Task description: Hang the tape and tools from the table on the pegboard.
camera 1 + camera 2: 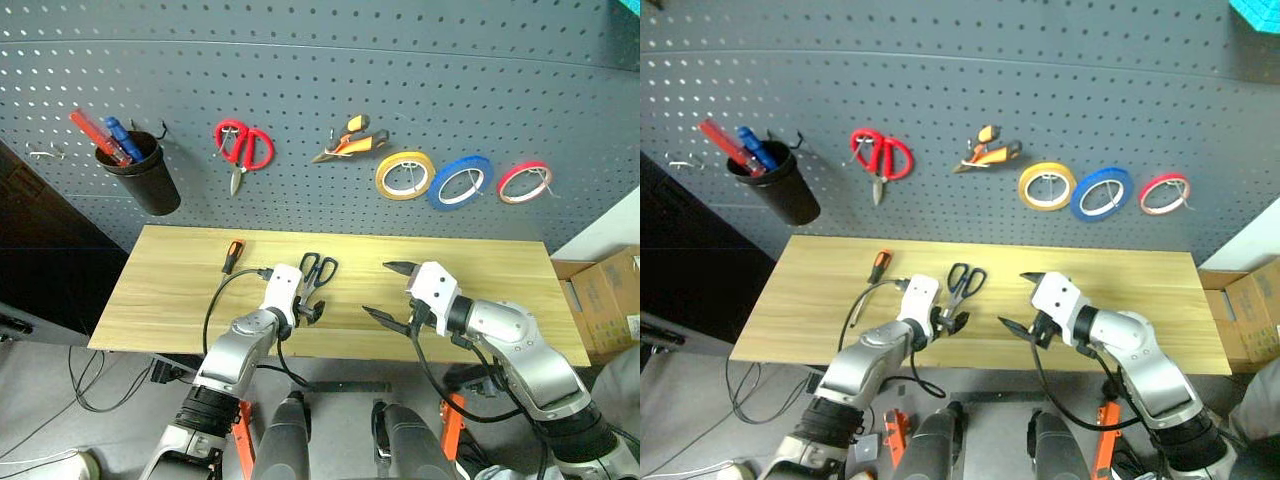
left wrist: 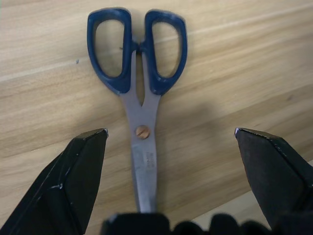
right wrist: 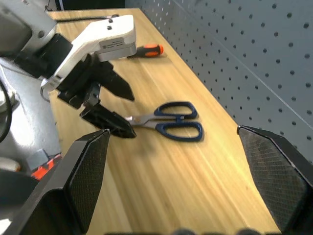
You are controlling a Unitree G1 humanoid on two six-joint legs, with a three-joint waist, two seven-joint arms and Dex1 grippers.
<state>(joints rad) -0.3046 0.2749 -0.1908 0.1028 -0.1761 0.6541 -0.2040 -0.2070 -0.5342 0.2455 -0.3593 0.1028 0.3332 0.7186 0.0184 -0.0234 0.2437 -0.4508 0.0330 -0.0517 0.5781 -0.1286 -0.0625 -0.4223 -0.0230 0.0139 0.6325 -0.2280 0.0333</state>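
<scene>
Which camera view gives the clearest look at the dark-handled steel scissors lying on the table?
The left wrist view: the dark-handled steel scissors lie close up between the open left gripper fingers. The right wrist view shows them whole but smaller; the head views show mainly the handles.

Both eye views look forward and down from the head, taking in the whole table [image 1: 180,300] and pegboard [image 1: 330,70] from some way back. Left wrist view sits close, looking down onto the dark-handled scissors [image 2: 139,98]. Right wrist view looks along the table, sharing those scissors.
</scene>
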